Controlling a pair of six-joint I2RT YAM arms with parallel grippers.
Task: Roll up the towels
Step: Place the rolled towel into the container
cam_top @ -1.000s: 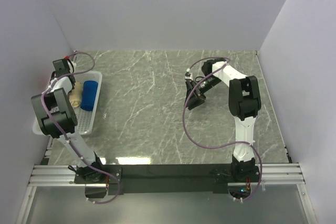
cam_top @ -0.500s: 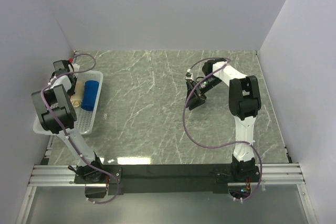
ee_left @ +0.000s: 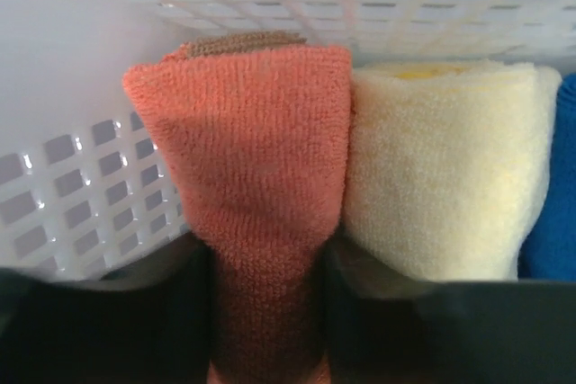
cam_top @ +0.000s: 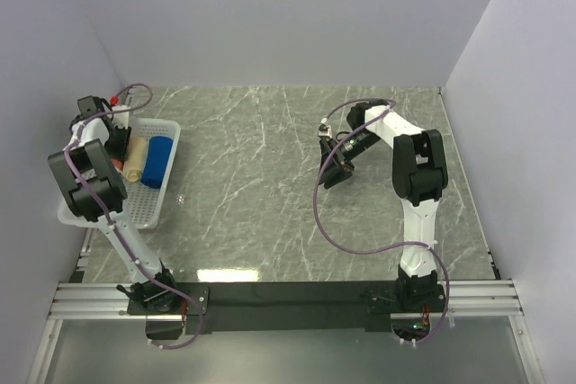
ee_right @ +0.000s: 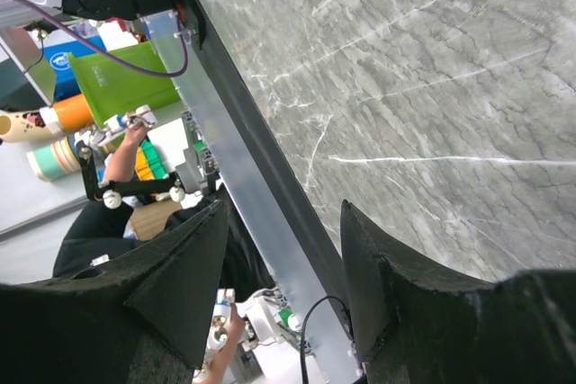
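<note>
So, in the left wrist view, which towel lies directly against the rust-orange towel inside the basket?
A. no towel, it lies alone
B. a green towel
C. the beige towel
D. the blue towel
C: the beige towel presses against the right side of the rust-orange towel, and the blue towel only shows beyond the beige one, at the picture's right edge.

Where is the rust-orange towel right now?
In the left wrist view, the rust-orange towel sits rolled in the white basket, pinched by the left gripper, touching the beige towel beside it; the basket stands at the top view's left edge.
</note>
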